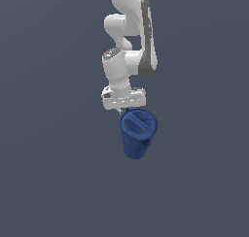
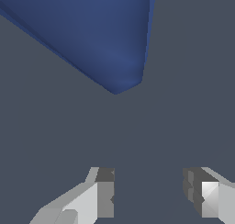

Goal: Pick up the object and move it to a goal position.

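Exterior view: the dark blue pitcher (image 1: 138,133) sits just below the claw (image 1: 127,110), apparently unheld. Wrist view: the claw (image 2: 149,191) gapes wide and empty, pitcher (image 2: 98,35) ahead, outside its fingers (image 2: 105,193). Still approaching; next, centre over it and close.

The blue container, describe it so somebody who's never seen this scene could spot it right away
Start at the white robot arm coming down from the top of the exterior view and follow it to the gripper at its lower end. Just beneath sits the dark blue container, a tapered, pitcher-like shape with a round lidded top. It is the only coloured thing against the plain grey floor.
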Action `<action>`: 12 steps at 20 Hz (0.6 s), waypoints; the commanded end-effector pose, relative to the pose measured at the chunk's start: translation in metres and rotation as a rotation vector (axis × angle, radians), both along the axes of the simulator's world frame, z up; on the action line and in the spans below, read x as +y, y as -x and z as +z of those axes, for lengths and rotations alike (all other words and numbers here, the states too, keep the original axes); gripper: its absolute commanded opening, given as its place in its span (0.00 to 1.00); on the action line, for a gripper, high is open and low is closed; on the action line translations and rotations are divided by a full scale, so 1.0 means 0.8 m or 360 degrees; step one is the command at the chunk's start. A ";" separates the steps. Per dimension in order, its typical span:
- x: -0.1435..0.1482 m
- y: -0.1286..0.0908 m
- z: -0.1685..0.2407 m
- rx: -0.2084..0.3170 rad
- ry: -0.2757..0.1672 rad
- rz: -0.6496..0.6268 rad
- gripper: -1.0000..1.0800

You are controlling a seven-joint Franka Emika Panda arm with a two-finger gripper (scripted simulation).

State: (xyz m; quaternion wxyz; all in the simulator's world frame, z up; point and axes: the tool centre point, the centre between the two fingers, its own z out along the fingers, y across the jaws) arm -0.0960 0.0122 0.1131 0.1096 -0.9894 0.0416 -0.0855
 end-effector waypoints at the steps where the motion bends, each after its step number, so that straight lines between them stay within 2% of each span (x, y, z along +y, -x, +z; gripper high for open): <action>1: 0.000 -0.012 0.022 -0.0119 0.0038 0.0020 0.62; 7: 0.008 -0.035 0.072 -0.0357 0.0101 0.0073 0.62; 12: 0.016 -0.046 0.102 -0.0489 0.0131 0.0107 0.62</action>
